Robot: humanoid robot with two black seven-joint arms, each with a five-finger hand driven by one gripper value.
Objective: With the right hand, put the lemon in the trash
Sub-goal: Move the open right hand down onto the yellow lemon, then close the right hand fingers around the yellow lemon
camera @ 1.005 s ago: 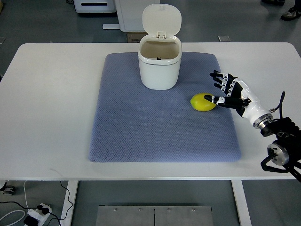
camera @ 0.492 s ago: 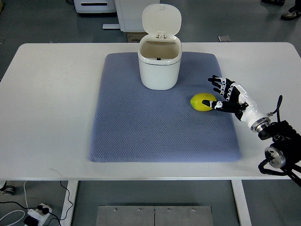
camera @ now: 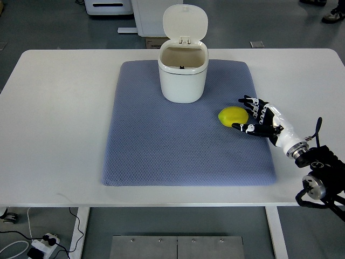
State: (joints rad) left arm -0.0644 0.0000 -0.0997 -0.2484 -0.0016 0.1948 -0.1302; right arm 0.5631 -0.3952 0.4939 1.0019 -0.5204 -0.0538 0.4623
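A yellow lemon (camera: 232, 116) lies on the blue-grey mat (camera: 161, 145), right of the white trash bin (camera: 183, 74), whose lid stands open at the back. My right hand (camera: 248, 114) comes in from the lower right and cups the lemon's right side. Its fingers (camera: 249, 101) are spread, and the thumb (camera: 240, 127) lies along the fruit's near side. The hand touches or nearly touches the lemon without closing on it. The lemon rests on the mat. My left arm does not show.
The mat covers the middle of a white table (camera: 59, 118). Beyond the far edge stand a white machine and a cardboard box on the floor. A power strip with cables lies on the floor at the lower left.
My right hand has come down at the lemon's right side, with the thumb now along the fruit's near side. The lemon and the bin have not moved.
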